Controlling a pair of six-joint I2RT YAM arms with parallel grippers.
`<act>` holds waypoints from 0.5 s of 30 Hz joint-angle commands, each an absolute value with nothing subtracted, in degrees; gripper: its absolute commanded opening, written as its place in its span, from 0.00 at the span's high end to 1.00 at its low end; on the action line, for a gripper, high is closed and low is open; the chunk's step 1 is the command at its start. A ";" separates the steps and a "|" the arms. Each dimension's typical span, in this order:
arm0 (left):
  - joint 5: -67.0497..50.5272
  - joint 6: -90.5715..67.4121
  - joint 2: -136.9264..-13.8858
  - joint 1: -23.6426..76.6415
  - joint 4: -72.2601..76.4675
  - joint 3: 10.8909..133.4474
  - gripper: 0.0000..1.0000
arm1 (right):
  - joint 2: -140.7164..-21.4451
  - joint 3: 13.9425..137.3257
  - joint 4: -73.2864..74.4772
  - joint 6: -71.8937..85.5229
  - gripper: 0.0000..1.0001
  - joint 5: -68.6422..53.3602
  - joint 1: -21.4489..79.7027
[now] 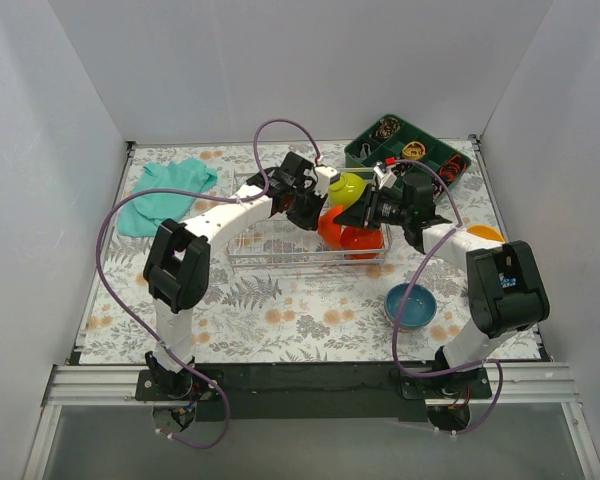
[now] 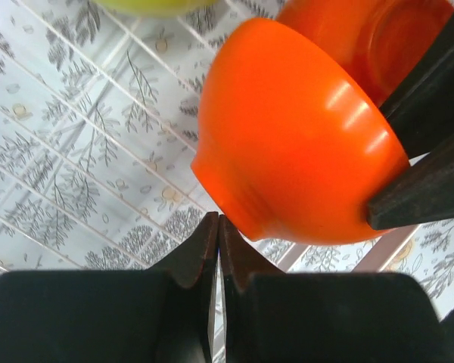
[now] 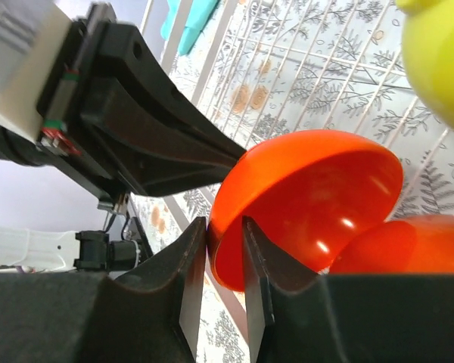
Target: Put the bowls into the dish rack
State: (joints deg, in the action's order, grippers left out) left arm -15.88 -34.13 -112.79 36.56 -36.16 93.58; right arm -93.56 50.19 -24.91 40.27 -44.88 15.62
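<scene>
My right end effector (image 3: 225,236) is opening around the glossy orange bowl's rim. Left end effector (image 2: 218,243) clenched, empty.

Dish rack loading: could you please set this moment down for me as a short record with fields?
dish rack: silver wire basket, mid-table
yellow-green bowl: at the rack's far right corner
right gripper: opening around the rim of the first orange bowl, over the rack
second orange bowl: right beside the first one
left gripper: shut, holding nothing, close beside the first orange bowl
blue bowl: outside the rack, on the table by the right arm
</scene>
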 commanded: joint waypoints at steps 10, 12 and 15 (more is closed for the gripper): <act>-19.77 -36.03 -115.14 37.53 -34.28 100.63 1.00 | -84.65 55.01 2.51 20.05 0.61 -34.64 11.87; -20.30 -36.21 -115.05 38.05 -34.36 100.98 1.00 | -83.59 55.37 4.65 16.81 0.61 -34.01 10.12; -20.83 -36.30 -115.05 38.84 -34.37 101.34 1.00 | -82.27 58.35 11.58 12.24 0.60 -32.44 7.48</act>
State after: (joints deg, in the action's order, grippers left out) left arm -18.74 -35.83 -116.18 37.41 -35.05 98.70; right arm -84.64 53.63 -0.38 22.06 -37.71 10.96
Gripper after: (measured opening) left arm 0.009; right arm 0.396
